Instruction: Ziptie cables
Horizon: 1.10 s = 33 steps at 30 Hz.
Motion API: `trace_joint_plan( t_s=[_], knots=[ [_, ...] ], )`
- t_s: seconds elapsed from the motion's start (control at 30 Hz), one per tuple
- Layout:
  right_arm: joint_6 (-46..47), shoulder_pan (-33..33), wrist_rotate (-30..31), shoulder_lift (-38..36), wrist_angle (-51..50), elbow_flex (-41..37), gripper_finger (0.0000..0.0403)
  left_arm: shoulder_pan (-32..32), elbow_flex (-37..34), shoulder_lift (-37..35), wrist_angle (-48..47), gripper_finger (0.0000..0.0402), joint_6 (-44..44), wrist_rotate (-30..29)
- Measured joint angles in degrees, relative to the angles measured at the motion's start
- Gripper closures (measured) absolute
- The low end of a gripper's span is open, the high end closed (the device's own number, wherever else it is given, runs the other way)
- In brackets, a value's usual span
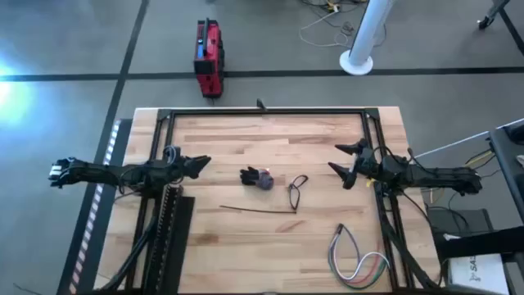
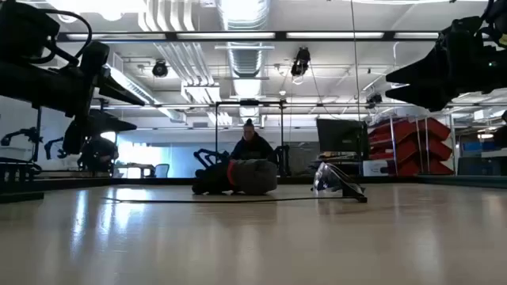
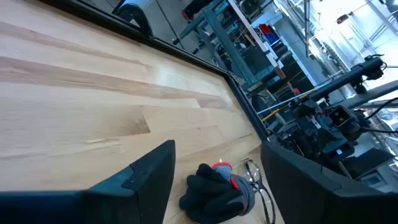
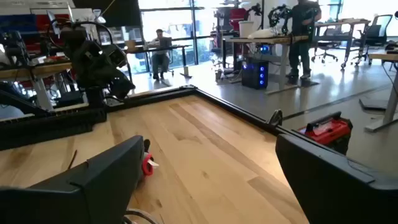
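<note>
The cables [image 1: 357, 260], a loose bundle of grey, red, green and white wires, lie curled on the table near its front right. The ziptie [image 1: 258, 211], a thin dark strap, lies flat at the table's middle, nearer the front. My left gripper [image 1: 201, 163] hovers open at the table's left, pointing right. My right gripper [image 1: 345, 162] hovers open at the right, pointing left. Both are clear of the table and hold nothing.
A dark bundled object with a red spot [image 1: 258, 177] [image 3: 214, 186] lies mid-table, a pair of dark-framed clear glasses to its right. A black frame [image 1: 262, 111] edges the table. People show in the room beyond.
</note>
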Motion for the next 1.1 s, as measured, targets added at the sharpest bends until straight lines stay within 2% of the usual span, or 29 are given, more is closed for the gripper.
trace_joint_plan(
  t_s=[0.8,1.1],
  knots=[
    [0.0,0.02,0.0,-0.02,0.0,0.0,0.0049,0.0,0.0,0.01,-0.02,0.0156,0.01,0.0],
    [0.0,0.0,0.0,-0.01,0.01,-0.02,0.0049,0.0,0.0,0.02,-0.01,0.0169,0.0,-0.01]
  ],
)
